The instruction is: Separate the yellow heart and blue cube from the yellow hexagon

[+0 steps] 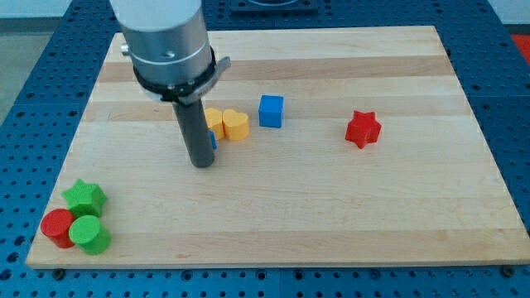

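Observation:
The yellow heart [237, 126] lies left of the board's middle. The yellow hexagon [214, 118] touches its left side and is partly hidden by my rod. The blue cube [271, 111] stands apart, a little to the right of the heart. My tip [201, 164] rests on the wooden board [331, 207], just below and left of the hexagon. A sliver of another blue block [214, 140] shows behind the rod, under the hexagon; its shape is hidden.
A red star [363, 129] lies to the right of the middle. A green star [85, 197], a red cylinder [57, 228] and a green cylinder [90, 235] cluster at the bottom left corner.

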